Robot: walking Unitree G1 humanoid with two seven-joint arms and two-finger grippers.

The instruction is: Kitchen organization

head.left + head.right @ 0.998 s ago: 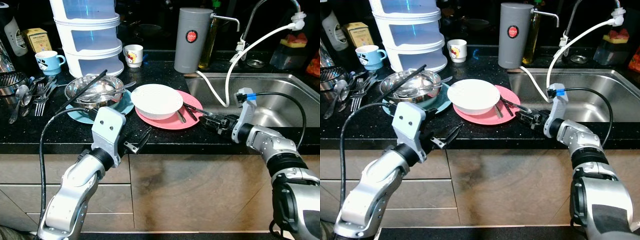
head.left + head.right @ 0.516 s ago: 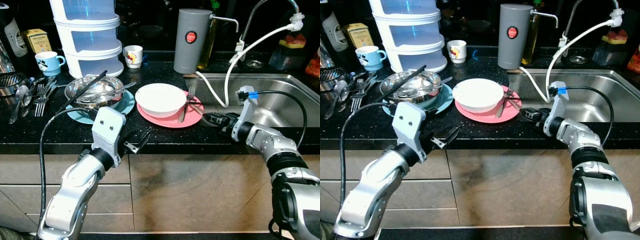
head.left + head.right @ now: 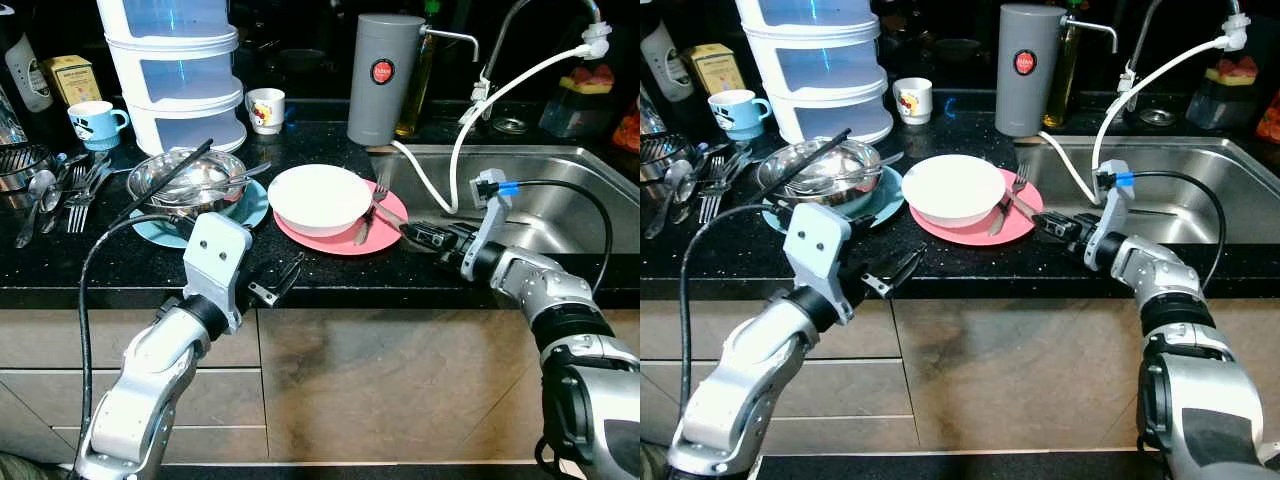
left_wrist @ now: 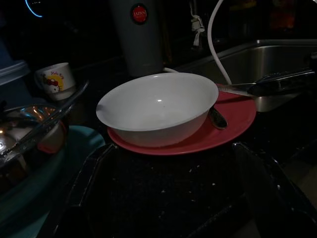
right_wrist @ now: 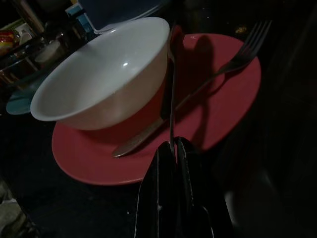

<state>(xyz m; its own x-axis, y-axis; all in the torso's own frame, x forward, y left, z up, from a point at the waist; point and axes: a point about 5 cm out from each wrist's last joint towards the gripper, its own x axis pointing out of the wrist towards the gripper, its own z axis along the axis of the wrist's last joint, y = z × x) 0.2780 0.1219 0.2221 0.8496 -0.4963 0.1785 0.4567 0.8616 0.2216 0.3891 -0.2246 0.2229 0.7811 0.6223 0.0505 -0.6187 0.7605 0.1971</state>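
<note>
Spoon (image 3: 377, 195) pinched by its handle in the right gripper (image 3: 418, 233), bowl end resting on the pink plate (image 3: 335, 241) at 3 o'clock of the white bowl (image 3: 318, 197). Step judged: cutlery being lifted off; a raise clear of the knife (image 5: 143, 135) is called for next. Left gripper (image 3: 275, 285) held at the counter (image 3: 60, 260) edge, jaws spread, at 7 o'clock of the plate.

A white bowl (image 3: 319, 198) sits on a pink plate (image 3: 340, 238) beside a teal plate (image 3: 160, 230)

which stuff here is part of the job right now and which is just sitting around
In the job:
- right claw, shut on a utensil over the pink plate
- fork on that plate
- white bowl on that plate

Lying about:
- steel bowl on the teal plate
- blue mug
- grey canister
- stacked containers
- left claw, idle at the counter edge
</note>
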